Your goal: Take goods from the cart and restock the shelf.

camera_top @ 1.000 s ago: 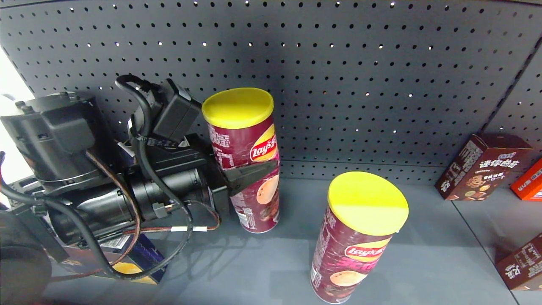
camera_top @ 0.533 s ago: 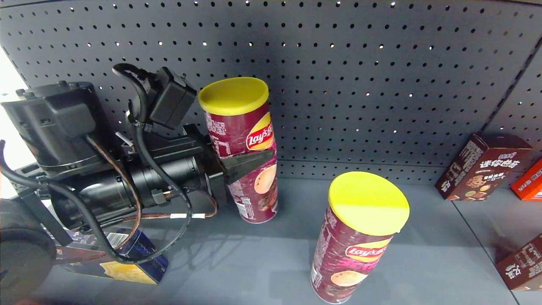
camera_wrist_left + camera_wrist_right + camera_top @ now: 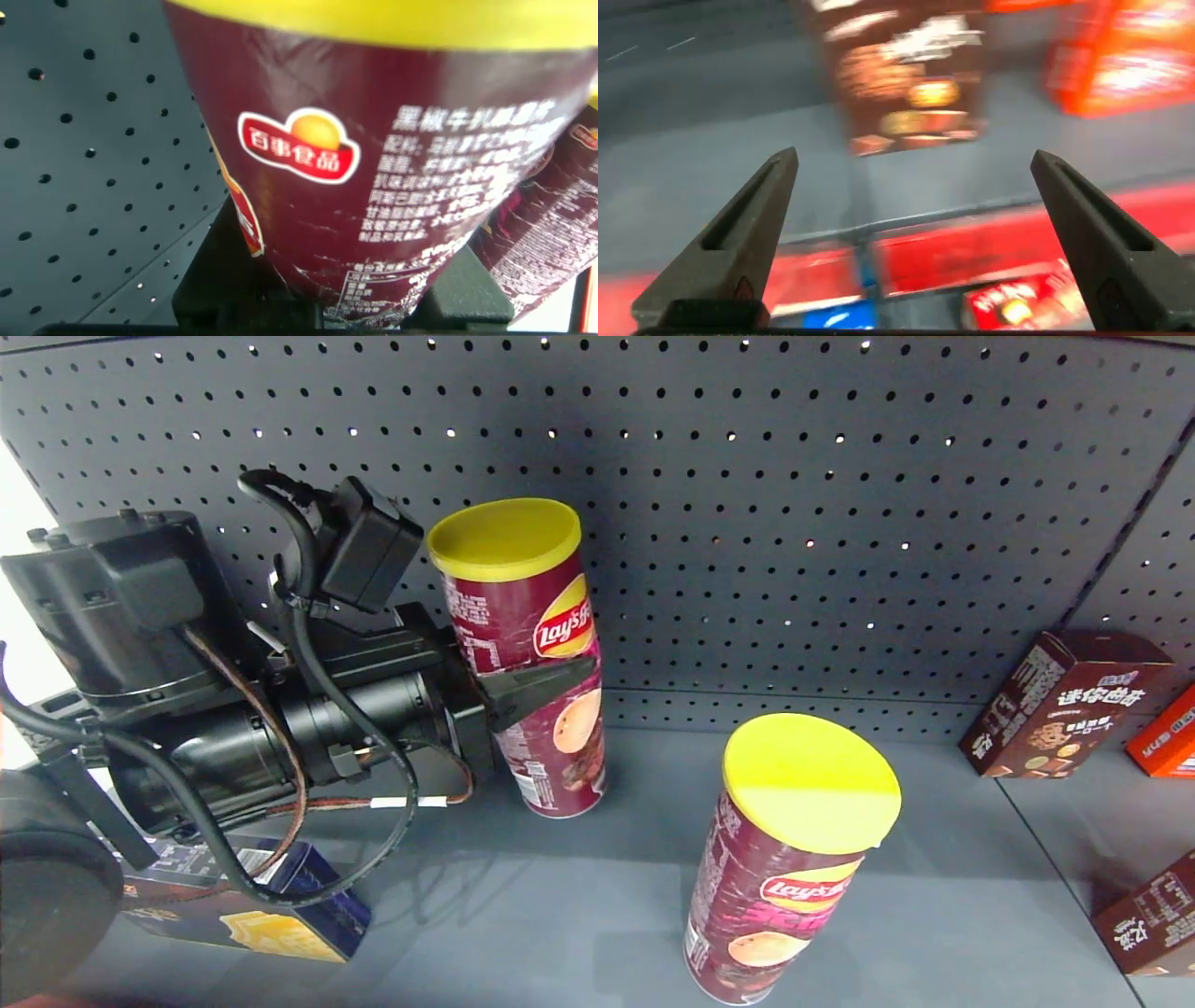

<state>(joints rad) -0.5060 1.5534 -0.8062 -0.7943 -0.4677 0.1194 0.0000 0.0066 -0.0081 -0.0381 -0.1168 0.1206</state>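
Chips can [image 3: 509,607] has edged backward, left pincer [image 3: 532,683] pinching it, right pincer [image 3: 915,243] spread.

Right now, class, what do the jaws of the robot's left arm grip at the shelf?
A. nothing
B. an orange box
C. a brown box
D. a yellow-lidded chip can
D: in the head view the left arm's jaws are closed on the sides of the yellow-lidded chip can, while the brown box and the orange box sit untouched at the shelf's right.

Brown box [image 3: 1064,705] stands beside an orange box [image 3: 1165,735].
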